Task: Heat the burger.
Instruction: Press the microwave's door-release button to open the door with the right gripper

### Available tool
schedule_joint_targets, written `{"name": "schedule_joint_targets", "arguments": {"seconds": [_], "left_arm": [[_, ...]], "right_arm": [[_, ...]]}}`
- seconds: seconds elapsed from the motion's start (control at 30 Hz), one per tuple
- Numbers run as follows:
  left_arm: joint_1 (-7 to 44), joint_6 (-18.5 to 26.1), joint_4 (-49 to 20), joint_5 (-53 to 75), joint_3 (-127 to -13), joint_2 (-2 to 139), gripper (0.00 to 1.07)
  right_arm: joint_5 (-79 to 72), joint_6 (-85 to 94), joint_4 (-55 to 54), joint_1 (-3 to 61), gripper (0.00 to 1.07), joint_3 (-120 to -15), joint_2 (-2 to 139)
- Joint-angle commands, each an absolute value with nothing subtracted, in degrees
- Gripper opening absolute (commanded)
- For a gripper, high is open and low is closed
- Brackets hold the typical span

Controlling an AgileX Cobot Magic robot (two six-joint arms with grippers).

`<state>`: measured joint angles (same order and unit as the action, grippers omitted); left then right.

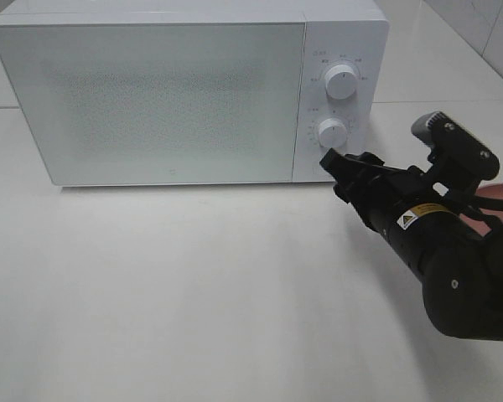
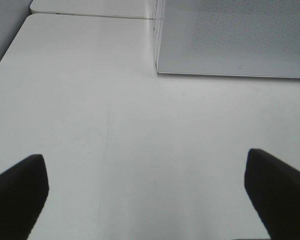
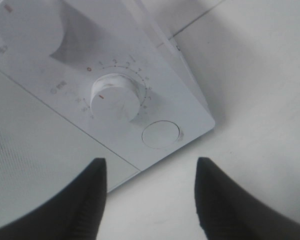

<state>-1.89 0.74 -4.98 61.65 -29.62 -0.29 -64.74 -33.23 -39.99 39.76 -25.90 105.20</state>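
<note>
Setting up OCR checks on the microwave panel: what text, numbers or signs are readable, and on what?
"0 1 2 3 4": scale around the lower knob of the microwave; further marks blurred.
Marks around the upper knob: too small to read.
Yellow label on the right arm: warning triangle; text too small.

I can't see inside the microwave (image 1: 344,25): its dotted door (image 1: 151,92) screens the chamber from me. From up high, my right arm (image 1: 469,276) runs off the view's right edge, and the right gripper (image 1: 334,172) covers the lower corner of the panel (image 1: 360,109). The marks round the upper knob (image 1: 342,81) are too small for me to read. On the right wrist the upper knob is cut by the edge, its labels blurred. The left gripper (image 2: 145,200) shows only as two dark tips, cropped
</note>
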Motion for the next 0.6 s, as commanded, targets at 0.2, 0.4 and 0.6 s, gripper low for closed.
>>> {"name": "schedule_joint_targets", "arguments": {"seconds": [0.2,0.4,0.6], "left_arm": [[-1.5,0.7,-5.3,61.4,-29.6,-0.3,1.02],[-1.5,0.7,-5.3,61.4,-29.6,-0.3,1.02],[-1.5,0.7,-5.3,61.4,-29.6,-0.3,1.02]], "right_arm": [[-65.0,-59.5,-40.0,39.8,0.25,-25.8,105.1],[-63.4,-69.0,-40.0,39.8,0.12,-25.8,105.1],[-61.6,-73.4,-40.0,39.8,0.00,-25.8,105.1]]}}
